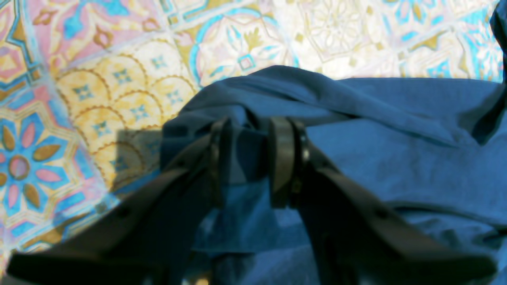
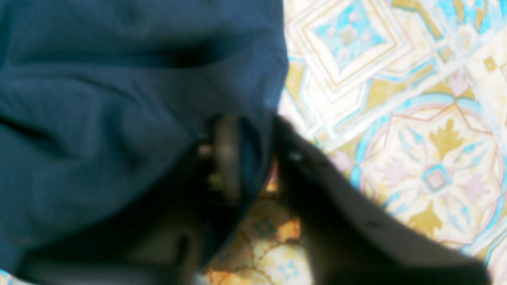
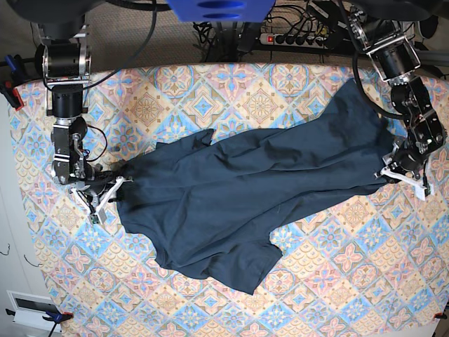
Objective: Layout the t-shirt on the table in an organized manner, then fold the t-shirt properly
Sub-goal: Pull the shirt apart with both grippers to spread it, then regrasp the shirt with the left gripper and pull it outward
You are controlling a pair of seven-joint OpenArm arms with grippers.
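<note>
Left gripper (image 1: 247, 158) hovers part open over t-shirt (image 3: 231, 203) edge; right gripper (image 2: 253, 154) is closing on opposite edge. Both at shirt's far ends, likely to stretch it flat on table (image 3: 337, 281).

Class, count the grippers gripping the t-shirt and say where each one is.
0 yet: the left gripper is over the t-shirt's left end, the right gripper is closing on its right end.

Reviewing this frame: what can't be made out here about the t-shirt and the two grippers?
- t-shirt: no label mark shows in the base view; folds may hide it.
- right gripper: right wrist view is blurred; how much cloth it is closing on is unclear.
- left gripper: gathered cloth hides which hem or corner it hovers over.
</note>
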